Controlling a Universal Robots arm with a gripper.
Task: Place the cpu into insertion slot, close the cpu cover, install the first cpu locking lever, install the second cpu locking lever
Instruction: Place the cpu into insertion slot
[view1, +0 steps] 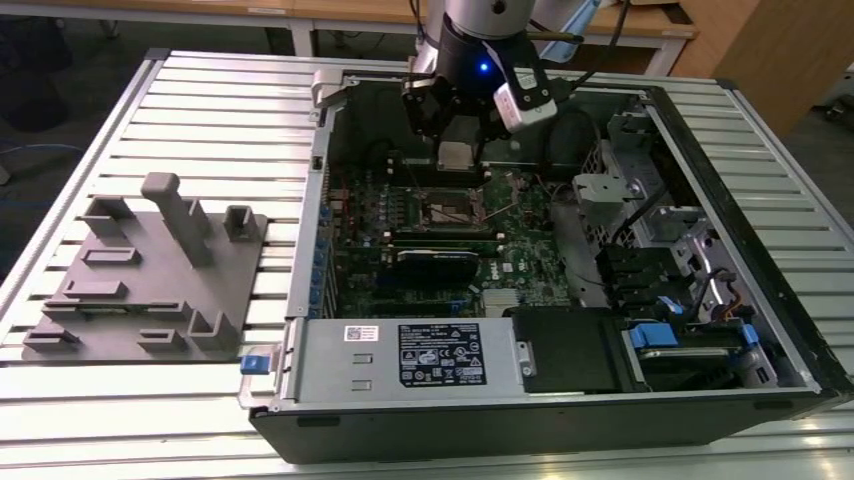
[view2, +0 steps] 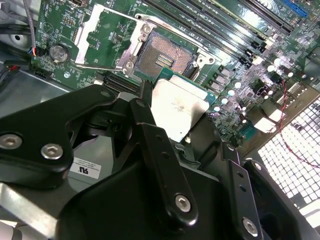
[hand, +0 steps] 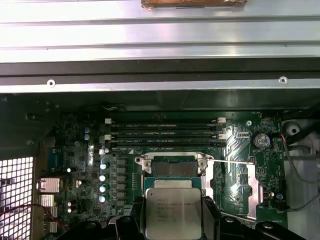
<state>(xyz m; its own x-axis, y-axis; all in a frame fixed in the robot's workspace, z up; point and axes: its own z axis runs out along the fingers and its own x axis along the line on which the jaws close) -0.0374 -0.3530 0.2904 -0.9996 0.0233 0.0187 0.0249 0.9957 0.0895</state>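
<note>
So we're on step one here, I reckon: the gripper (view1: 458, 150) is pinching the cpu (hand: 173, 212) by two opposite edges, black fingers (view2: 145, 107) clamped on either side, silver top facing the wrist cameras. The chip hangs inside the open computer case (view1: 561, 400) sitting on the slatted counter (view1: 200, 110), close above the motherboard and near the insertion slot (hand: 173, 167) but not in it. In both wrist views the slot's dark centre is bare and the chip only overlaps one edge of it. The cpu cover (hand: 251, 187) is flipped open and lying off to one side of the slot, so the way in looks free; cover and both lever steps not done yet, going by that. My take on what the placing calls for: get the chip square over the slot, level, edges lined up with the black rim, then come straight down gently and only let go once it's flat. Any tilt or offset and it'll perch on the rim, and those contacts probably don't forgive much.
</note>
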